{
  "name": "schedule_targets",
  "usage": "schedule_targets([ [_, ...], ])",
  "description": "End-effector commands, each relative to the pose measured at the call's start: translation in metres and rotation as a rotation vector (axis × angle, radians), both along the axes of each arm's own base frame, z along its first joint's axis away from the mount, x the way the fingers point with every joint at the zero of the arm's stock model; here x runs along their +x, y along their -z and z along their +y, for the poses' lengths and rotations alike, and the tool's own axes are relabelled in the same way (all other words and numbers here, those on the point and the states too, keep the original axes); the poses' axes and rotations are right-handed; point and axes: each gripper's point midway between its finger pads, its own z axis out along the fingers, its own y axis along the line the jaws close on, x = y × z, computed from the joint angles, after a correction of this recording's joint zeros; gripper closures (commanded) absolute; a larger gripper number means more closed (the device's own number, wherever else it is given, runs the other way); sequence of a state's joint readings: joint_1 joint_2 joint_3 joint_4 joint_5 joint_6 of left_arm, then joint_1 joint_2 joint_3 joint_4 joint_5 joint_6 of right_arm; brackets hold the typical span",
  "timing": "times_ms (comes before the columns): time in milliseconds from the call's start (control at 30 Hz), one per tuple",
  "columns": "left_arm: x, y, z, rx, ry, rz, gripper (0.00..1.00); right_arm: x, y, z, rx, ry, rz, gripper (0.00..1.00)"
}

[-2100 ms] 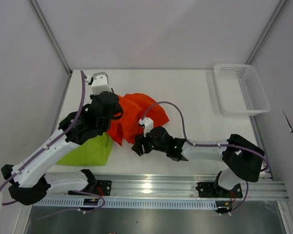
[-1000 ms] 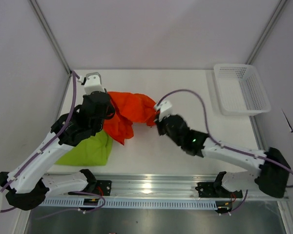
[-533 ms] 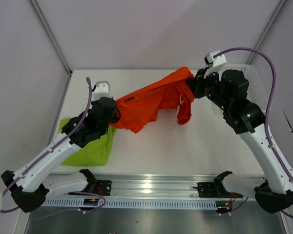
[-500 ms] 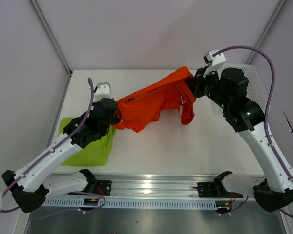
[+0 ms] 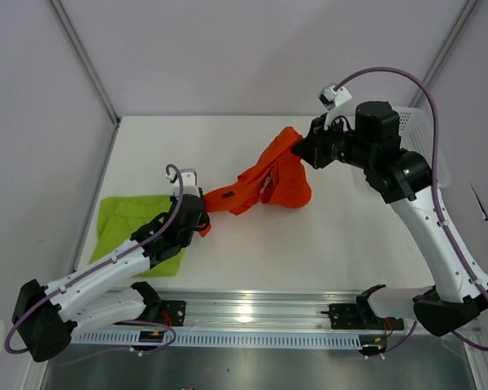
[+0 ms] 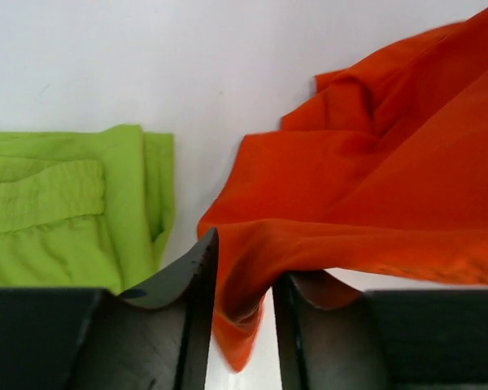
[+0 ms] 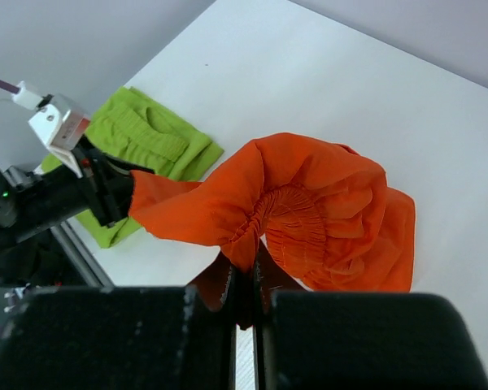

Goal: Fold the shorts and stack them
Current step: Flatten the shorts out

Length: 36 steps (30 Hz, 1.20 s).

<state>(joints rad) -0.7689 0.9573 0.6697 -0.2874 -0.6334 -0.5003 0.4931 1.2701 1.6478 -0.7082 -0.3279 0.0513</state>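
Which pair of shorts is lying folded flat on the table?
The lime green shorts, folded flat near the left arm. The orange-red shorts are bunched up instead, pinched in the right fingers.

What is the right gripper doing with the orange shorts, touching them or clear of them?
Touching. The right wrist view shows the right gripper pinched shut on a bunched fold of the orange shorts, with the cloth running straight between its fingertips.

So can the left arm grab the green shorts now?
Probably not yet. The green shorts lie right beside the left gripper, nothing between them, but the orange shorts sit between its fingers, so it would likely have to drop those first.
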Motion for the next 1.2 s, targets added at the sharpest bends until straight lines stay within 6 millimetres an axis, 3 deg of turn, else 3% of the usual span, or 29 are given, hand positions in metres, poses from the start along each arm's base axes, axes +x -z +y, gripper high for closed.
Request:
schedule_targets([
  [0,0.022,-0.042,-0.017,-0.122,0.018,-0.179,0.64,-0.014,-0.040,0.005,0.060,-0.070,-0.074,1.00],
  [67,0.025,-0.034,-0.020,-0.105,0.023,-0.165,0.57,-0.015,-0.044,0.005,0.070,-0.075,-0.081,1.00],
  [367,0.040,-0.006,-0.033,-0.083,0.017,-0.135,0.59,-0.012,-0.046,0.010,0.094,-0.083,-0.070,1.00],
  [700,0.024,0.035,-0.025,-0.109,-0.011,-0.057,0.59,0.009,-0.042,0.002,0.098,-0.013,-0.035,1.00],
  [800,0.017,0.041,-0.023,-0.128,-0.001,-0.054,0.67,0.016,-0.040,-0.002,0.105,0.007,-0.020,1.00],
  [933,0.013,0.043,-0.025,-0.153,0.031,-0.061,0.70,0.021,-0.035,-0.002,0.113,0.007,-0.003,1.00],
  [1033,0.012,0.047,-0.026,-0.147,0.035,-0.049,0.81,0.024,-0.033,-0.001,0.116,0.013,0.008,1.00],
  [1100,0.011,0.050,-0.025,-0.144,0.032,-0.044,0.99,0.026,-0.032,-0.002,0.116,0.016,0.010,1.00],
  [1167,0.009,0.052,-0.023,-0.141,0.028,-0.040,1.00,0.028,-0.031,-0.004,0.113,0.024,0.013,1.00],
])
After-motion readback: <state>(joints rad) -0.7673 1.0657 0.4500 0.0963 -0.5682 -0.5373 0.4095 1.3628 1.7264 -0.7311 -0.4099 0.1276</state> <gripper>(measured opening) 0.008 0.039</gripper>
